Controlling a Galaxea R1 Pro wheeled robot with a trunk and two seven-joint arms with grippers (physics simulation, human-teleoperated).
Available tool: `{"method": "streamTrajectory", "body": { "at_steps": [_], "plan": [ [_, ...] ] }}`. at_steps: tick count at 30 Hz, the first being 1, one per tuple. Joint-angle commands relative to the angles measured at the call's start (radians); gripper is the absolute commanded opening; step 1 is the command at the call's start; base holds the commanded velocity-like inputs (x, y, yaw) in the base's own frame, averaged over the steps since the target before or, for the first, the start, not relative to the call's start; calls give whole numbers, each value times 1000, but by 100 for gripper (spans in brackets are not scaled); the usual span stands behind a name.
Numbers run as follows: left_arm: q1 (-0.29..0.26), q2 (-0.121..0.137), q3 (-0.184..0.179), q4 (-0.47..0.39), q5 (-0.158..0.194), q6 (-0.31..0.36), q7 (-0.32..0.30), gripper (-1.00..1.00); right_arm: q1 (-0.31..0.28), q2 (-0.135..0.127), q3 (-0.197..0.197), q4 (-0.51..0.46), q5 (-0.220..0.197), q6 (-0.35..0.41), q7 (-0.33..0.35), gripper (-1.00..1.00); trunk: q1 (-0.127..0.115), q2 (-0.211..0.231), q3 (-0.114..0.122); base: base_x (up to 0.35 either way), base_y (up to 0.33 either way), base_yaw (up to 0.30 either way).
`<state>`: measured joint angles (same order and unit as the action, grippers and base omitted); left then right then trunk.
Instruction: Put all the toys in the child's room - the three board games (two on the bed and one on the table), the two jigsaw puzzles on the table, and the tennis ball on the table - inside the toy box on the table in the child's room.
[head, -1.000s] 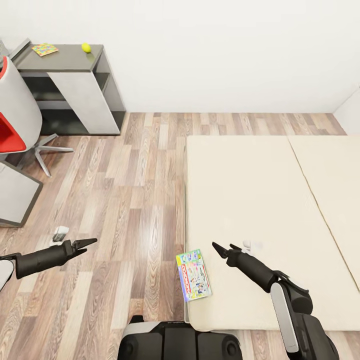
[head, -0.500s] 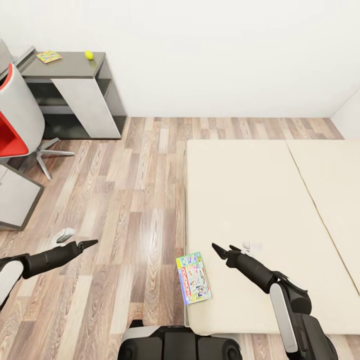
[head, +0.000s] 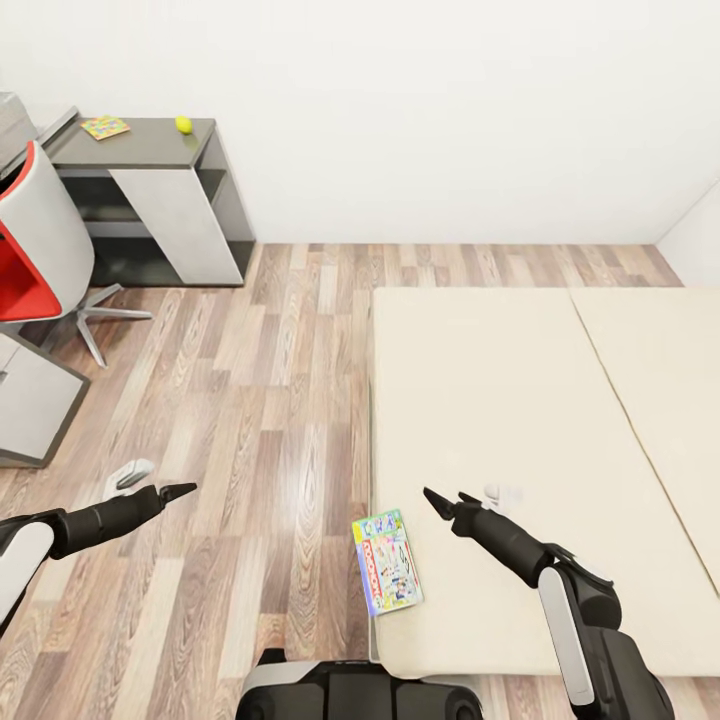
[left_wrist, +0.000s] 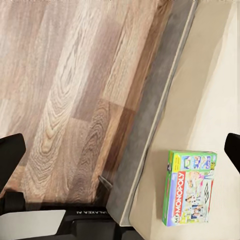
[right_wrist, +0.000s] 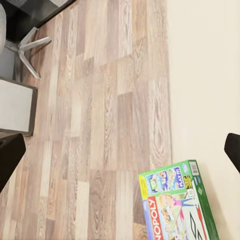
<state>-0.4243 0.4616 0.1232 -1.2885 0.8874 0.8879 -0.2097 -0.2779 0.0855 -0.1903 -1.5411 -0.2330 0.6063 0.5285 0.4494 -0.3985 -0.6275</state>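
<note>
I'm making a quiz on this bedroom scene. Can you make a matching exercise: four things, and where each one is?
Things:
1. board game
2. tennis ball
3. jigsaw puzzle
4. right claw

Places:
A. flat on the desk, near its left end
B. above the bed, empty
C. at the bed's near left edge
D. on the desk, right of the puzzle

Pairs: 1-C, 2-D, 3-A, 4-B

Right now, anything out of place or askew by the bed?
Yes, the board game: it lies at the bed's near corner, skewed, one side jutting past the mattress edge over the floor.
</note>
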Motion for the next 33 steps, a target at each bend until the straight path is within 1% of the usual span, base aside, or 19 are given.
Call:
{"method": "streamTrajectory", "body": {
  "at_steps": [1,10,29,33],
  "plan": [
    [-1,0,2,0,-5,5,-7,100,-1,1,-3,1,-5,6,3,100,1,-1,0,0,0,0],
    [-1,1,3,-1,-4,5,-11,100,-1,1,-2,5,-6,-12,2,100,1,-1,15,0,0,0],
    [-1,1,4,-3,-4,5,-13,100,-1,2,-1,9,-5,-14,2,100,1,-1,46,0,0,0],
    [-1,0,3,-3,-4,5,-13,100,-1,2,-2,22,-4,-15,2,100,1,-1,53,0,0,0]
  ]
}}
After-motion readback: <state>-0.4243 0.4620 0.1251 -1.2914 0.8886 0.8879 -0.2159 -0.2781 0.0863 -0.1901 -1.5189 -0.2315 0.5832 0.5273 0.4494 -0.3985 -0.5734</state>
